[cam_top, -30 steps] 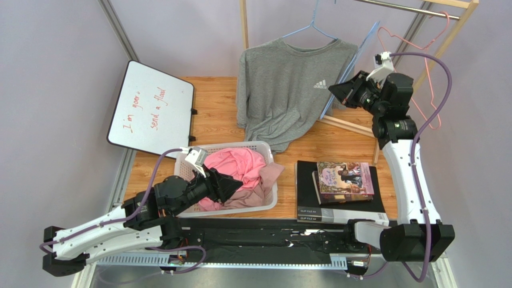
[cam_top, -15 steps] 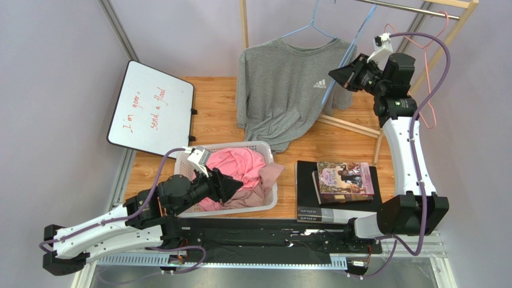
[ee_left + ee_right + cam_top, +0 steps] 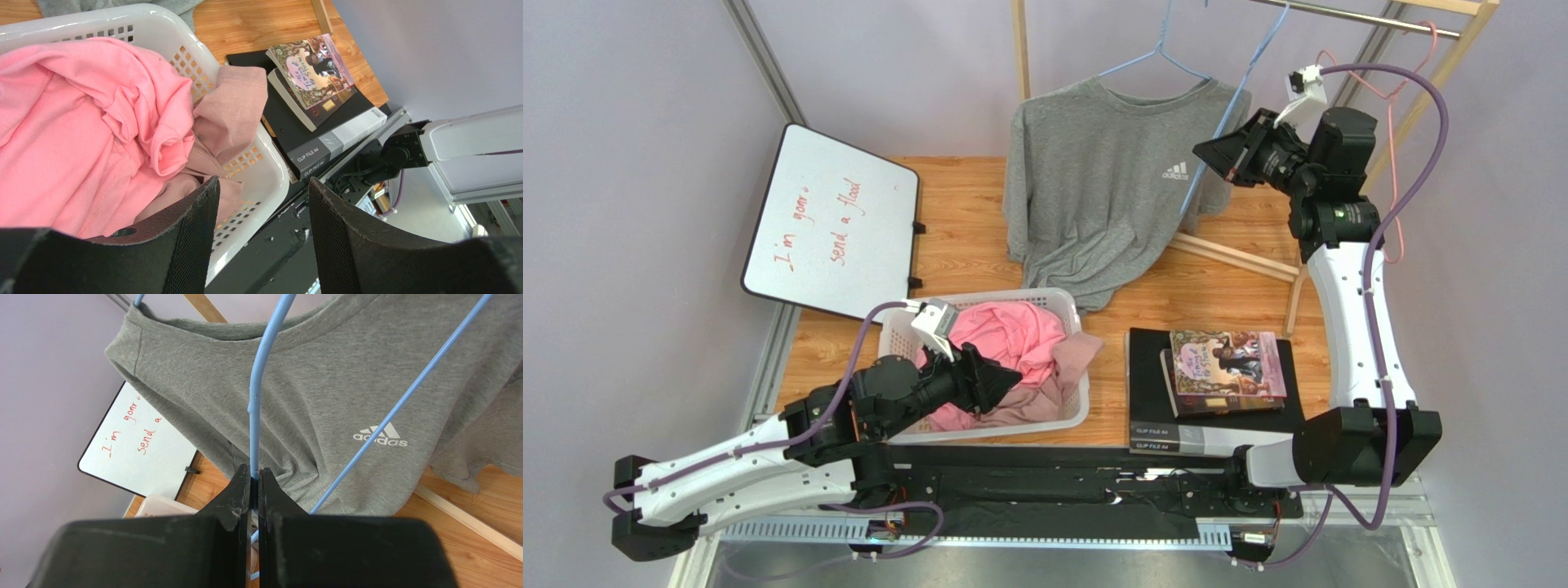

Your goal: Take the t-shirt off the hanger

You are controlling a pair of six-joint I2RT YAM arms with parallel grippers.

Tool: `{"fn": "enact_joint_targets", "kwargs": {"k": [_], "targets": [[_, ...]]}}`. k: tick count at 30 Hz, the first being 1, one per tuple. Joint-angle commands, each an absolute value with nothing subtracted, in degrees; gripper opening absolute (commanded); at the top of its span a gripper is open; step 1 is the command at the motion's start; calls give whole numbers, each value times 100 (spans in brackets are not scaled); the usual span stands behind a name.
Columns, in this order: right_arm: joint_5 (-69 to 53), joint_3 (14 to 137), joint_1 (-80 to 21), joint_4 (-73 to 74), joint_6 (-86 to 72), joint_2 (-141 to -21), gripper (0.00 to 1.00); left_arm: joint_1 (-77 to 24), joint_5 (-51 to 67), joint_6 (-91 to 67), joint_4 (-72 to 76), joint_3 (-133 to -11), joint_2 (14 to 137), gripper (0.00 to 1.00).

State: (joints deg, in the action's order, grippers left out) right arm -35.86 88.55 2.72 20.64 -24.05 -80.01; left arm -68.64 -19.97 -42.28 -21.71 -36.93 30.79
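grey t-shirt [image 3: 1100, 184] hangs at the back of the counter [image 3: 965, 233], its collar and both shoulders draped over a blue hanger [image 3: 252, 416] and its hem trailing down to the wood just behind the white basket [image 3: 1069, 423]. the hanger's hook runs out of the top of the overhead view, so whether it sits on a rail cannot be told. right gripper [image 3: 253, 474] is raised beside the shirt's near shoulder, jaws pinched fully together on the blue wire of a second, empty hanger. in the wrist view that wire and a second blue strut cross the front of the fabric over the logo, so the held hanger looks to be outside the shirt, while both shoulders hang on the other one. left gripper [image 3: 258, 233] hovers low over the basket of pink clothes [image 3: 1001, 337], jaws parted to a middling width and holding nothing, well apart from the shirt. judgement: the task is underway but not finished. the empty hanger is secured, the shirt is not free, and what is left is to slip the collar and remaining shoulder off the wire.
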Motion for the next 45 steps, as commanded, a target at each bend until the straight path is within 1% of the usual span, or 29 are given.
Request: {"fn": "enact_joint_targets", "kwargs": {"k": [1, 16, 28, 43, 45], "targets": [[-3525, 8974, 299, 1889, -2206, -7664, 0, -6873, -1942, -4219, -2083, -3911, 3129, 61], [-3410, 9527, 474, 1995, -2628, -8270, 0, -6873, -1934, -4271, -2188, -3858, 3006, 61], [-3296, 9633, 650, 2215, -3023, -8472, 0, -6873, -1951, -4263, -2215, -3850, 2988, 61], [-3243, 9141, 677, 2267, -3375, -8262, 0, -6882, -1916, -4333, -2197, -3771, 2927, 61], [-3234, 9114, 686, 2329, -3375, -8218, 6, -6873, -1907, -4333, -2197, -3770, 2909, 61]]}}
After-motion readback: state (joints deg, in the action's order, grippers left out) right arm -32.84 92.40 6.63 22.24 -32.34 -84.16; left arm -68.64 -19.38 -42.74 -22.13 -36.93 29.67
